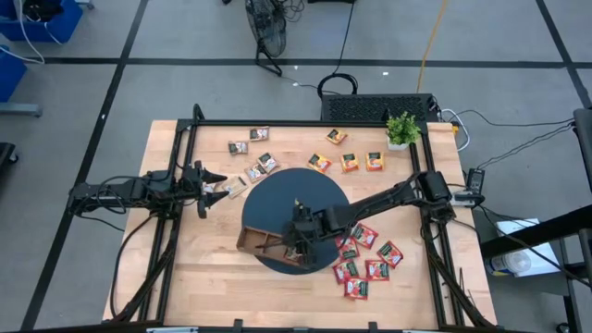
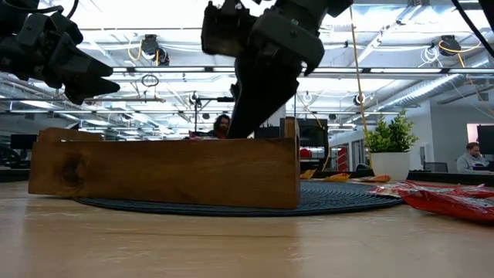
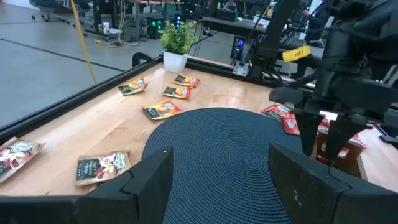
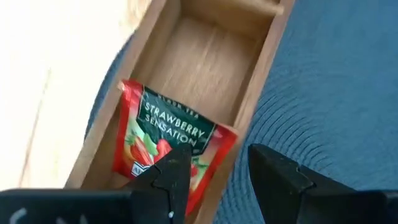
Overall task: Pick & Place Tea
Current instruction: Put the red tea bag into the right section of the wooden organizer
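We see the red sachet (image 4: 165, 146) lying tilted in the wooden tray (image 4: 261, 59), just ahead of the right gripper (image 4: 214, 171), whose fingers are parted and empty. Light, thin, floppy, slick foil; we'd pinch an edge. The left gripper (image 3: 217, 180) waits open at left.

The wooden tray (image 4: 205, 68) is cut off at both ends; the red sachet's (image 4: 165, 146) lower corner is hidden.

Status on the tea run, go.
Right gripper open over the wooden tray, red strawberry sachet lying tilted in a compartment, not gripped. Left gripper open and empty, left of the dark mat. Nothing blocking.
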